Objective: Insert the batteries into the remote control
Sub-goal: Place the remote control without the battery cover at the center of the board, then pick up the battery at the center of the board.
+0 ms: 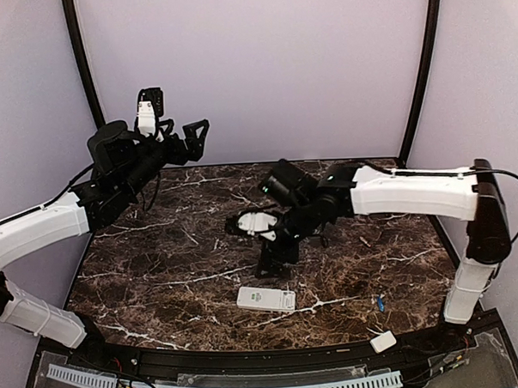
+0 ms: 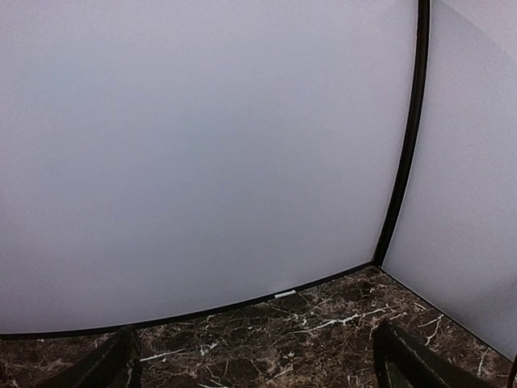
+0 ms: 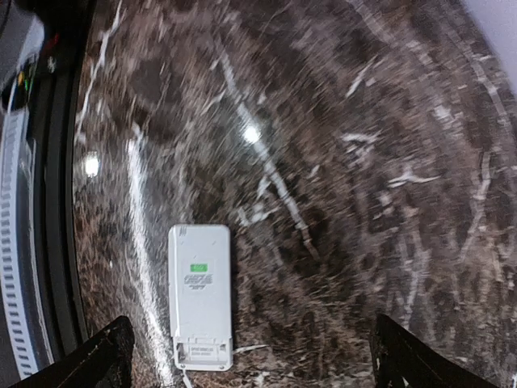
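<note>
Right hand (image 1: 272, 264) open over the small white oblong plastic remote control (image 1: 265, 298); no cell in hand.
The remote lies back-up on the dark marble table (image 1: 160, 284), at 6 o'clock of that wide-spread, empty hand. A tiny blue cylindrical battery (image 1: 380, 303) lies at the remote's 3 o'clock, well apart, and fetching it looks to be the next move. Whether the battery bay holds a cell I cannot tell. The left hand (image 1: 194, 135), raised at 10 o'clock, gapes empty.

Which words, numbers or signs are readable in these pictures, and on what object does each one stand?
No text can be read with certainty.
Remote, green label: too blurred to read.
Remote, dark print under the label: too blurred to read.
Remote, small print near its lower end: too small to read.
Elsewhere: no text visible.
</note>
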You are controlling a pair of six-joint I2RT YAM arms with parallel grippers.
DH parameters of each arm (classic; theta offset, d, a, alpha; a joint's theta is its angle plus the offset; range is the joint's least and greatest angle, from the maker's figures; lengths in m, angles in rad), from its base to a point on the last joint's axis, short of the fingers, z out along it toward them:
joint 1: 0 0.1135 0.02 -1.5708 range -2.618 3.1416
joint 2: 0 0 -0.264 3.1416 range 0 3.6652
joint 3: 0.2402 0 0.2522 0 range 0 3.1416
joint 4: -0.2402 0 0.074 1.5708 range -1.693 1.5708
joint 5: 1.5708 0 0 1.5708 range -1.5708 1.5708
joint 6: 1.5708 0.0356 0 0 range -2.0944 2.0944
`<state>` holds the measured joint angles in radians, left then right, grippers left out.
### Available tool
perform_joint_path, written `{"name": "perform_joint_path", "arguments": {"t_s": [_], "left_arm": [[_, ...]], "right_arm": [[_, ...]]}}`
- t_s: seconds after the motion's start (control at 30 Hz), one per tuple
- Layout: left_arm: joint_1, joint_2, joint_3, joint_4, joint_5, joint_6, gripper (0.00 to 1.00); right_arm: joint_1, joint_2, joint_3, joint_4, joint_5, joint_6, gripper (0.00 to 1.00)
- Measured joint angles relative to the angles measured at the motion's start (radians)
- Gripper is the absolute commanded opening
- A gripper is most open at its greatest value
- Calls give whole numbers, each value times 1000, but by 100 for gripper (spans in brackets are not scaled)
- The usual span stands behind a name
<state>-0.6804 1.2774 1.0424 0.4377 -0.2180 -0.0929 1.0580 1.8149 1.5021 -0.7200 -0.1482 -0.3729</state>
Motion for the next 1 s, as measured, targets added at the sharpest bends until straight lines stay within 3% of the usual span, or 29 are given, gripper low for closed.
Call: {"name": "perform_joint_path", "arguments": {"t_s": [0.1, 0.2, 0.3, 0.4, 0.57, 0.67, 1.0], "left_arm": [[0, 0, 0, 0, 1, 5, 99], [4, 0, 0, -2, 1, 8, 99], [4, 0, 0, -10, 5, 11, 99], [5, 0, 0, -20, 19, 21, 99], [9, 0, 0, -37, 42, 48, 99], [9, 0, 0, -45, 50, 61, 99], [9, 0, -4, -72, 75, 102, 99]], "right_arm": [[-110, -188, -40, 121, -28, 111, 93], [-339, -309, -67, 192, 17, 264, 81], [-552, -276, -45, 117, 106, 341, 72], [-685, -122, 27, -56, 182, 341, 69], [-708, 97, 75, -285, 254, 269, 70], [-699, 141, 53, -372, 251, 231, 68], [-697, 184, -8, -403, 211, 203, 43]]}}
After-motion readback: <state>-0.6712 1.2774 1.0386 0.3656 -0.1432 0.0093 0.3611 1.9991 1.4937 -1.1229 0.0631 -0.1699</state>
